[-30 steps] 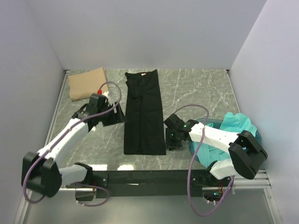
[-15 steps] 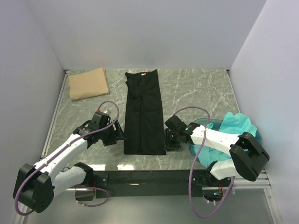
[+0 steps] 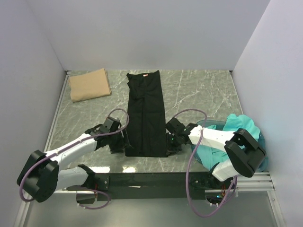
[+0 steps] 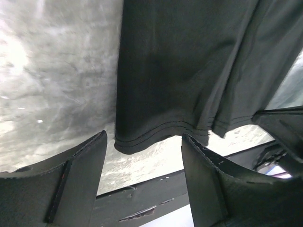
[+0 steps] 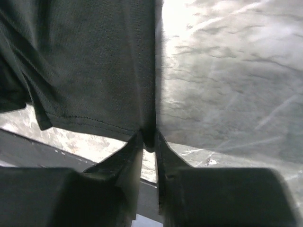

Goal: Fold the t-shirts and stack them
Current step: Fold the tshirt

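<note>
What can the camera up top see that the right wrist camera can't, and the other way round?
Only the top view shows the tan t-shirt folded far left, the teal t-shirts on the right, and the left gripper. Only the right wrist view shows how the right gripper pinches a hem corner. Both show the black t-shirt on the table.

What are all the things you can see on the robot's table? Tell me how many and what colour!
black t-shirt: one, black, folded into a long strip in the table's middle
tan t-shirt: one, tan-brown, folded, far left corner
teal t-shirts: a heap, number unclear, teal, in the tub
tub: one, see-through blue, near right side
table: one, grey-green marbled
left gripper: one, black, open around the black shirt's near left corner
right gripper: one, black, pinching the shirt's near right corner
</note>
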`<state>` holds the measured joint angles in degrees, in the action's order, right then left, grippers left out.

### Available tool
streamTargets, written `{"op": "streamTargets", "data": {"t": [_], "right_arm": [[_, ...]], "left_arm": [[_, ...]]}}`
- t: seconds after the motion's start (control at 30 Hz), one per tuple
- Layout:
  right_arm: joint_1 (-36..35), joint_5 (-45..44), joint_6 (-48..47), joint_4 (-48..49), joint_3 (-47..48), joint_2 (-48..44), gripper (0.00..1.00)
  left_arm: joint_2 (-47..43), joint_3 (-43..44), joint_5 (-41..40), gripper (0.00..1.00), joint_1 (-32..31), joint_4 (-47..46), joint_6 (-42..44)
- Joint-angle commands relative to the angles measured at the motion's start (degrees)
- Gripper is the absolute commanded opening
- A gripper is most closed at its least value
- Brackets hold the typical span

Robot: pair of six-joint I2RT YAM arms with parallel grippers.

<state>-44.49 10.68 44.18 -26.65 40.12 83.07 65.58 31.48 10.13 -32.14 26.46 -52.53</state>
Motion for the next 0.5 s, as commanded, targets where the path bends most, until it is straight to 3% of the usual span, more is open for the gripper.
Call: {"op": "streamTargets", "data": {"t": [0.0, 0.33, 0.47], "right_arm": [[-0.5, 2.2, -2.0, -0.5, 2.1, 1.9, 0.16], [-0.7, 3.6, -2.8, 0.0, 1.0, 2.7, 0.03], [-0.7, 3.5, -3.0, -0.2, 1.0, 2.6, 0.02]], "left_arm": [[2.3, 0.1, -0.3, 0.7, -2.2, -2.8, -2.0], [6.2, 2.8, -6.3, 0.63, -5.7, 1.2, -4.7], [5.9, 3.2, -8.1, 0.52, -5.9, 3.5, -5.7]]}}
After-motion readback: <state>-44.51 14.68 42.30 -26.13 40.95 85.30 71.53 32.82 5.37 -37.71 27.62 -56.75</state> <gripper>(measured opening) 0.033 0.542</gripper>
